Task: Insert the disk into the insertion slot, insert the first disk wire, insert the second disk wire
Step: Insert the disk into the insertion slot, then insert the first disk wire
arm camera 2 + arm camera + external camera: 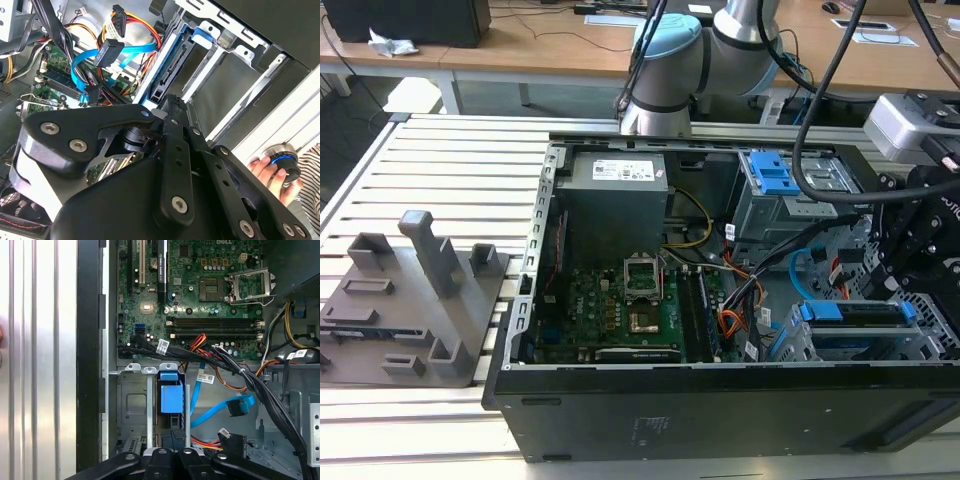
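One disk in insertion slot, light-blue wire loose beside it

Disk sits in the slot, low on the exterior view's right. It stands on its edge: a dark strip w/ bright blue frame bits at both ends. The slot is a low grey metal box w/ lots of little holes, approx as wide as the disk. The light-blue wire is flat & bends in a loop just beside the disk. Its plug end hangs free, not in the disk.
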